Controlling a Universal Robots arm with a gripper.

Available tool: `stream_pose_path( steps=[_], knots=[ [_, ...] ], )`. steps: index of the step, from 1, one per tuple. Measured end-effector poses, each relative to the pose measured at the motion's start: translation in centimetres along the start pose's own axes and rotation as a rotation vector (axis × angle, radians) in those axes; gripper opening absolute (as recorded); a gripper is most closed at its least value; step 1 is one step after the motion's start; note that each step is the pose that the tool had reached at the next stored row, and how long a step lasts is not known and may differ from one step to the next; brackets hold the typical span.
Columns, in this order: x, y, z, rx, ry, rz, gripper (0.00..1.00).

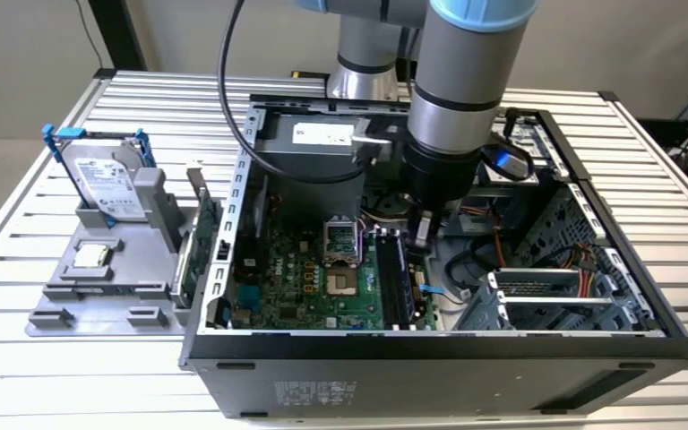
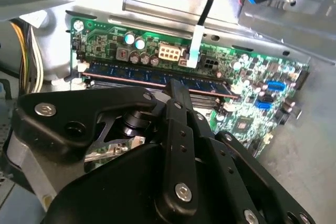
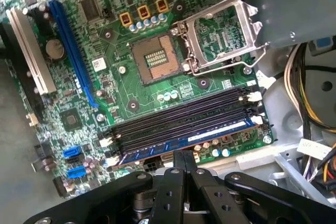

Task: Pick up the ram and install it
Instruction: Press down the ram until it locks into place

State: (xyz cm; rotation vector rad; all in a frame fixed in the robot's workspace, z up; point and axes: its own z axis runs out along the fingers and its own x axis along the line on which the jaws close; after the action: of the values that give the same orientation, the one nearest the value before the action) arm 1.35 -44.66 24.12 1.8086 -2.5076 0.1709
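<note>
The ram (image 3: pixel 210 134) is a long narrow stick with a row of dark-blue chips. It stands in the outermost of the black memory slots (image 3: pixel 178 119) on the green motherboard (image 3: pixel 121 93). In the second wrist view the ram (image 2: pixel 136 74) runs along the board's edge. My gripper (image 3: pixel 184 156) is shut, its two black fingers pressed together, with the tips right at the ram's top edge near its middle. I see my gripper (image 2: pixel 176 85) over the stick in both wrist views. In the exterior view my gripper (image 1: pixel 421 238) reaches down into the open computer case (image 1: pixel 440 345) over the memory slots (image 1: pixel 394 278).
An open processor socket (image 3: pixel 157 61) lies beside the slots. Cable bundles (image 3: pixel 310 108) and a drive cage (image 1: pixel 559 300) crowd the case's right side. Outside, a grey holder (image 1: pixel 93 287) carries a silver hard drive with blue rails (image 1: pixel 105 184), and a green expansion card (image 1: pixel 207 237) stands beside it.
</note>
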Motion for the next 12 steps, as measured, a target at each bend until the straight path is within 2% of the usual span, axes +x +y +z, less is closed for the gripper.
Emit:
stream_pose_path(
  steps=[4,7,9,10,12],
  knots=[
    [-0.01,0.01,0.12,0.0025,-0.0023,-0.061,0.00],
    [-0.02,0.01,0.16,-0.0061,-0.0009,-0.094,0.00],
    [-0.03,0.02,0.19,-0.0147,0.0044,-0.114,0.00],
    [-0.02,0.02,0.21,-0.0160,0.0055,-0.127,0.00],
    [-0.03,0.02,0.33,-0.0130,0.0042,-0.163,0.00]
  ],
)
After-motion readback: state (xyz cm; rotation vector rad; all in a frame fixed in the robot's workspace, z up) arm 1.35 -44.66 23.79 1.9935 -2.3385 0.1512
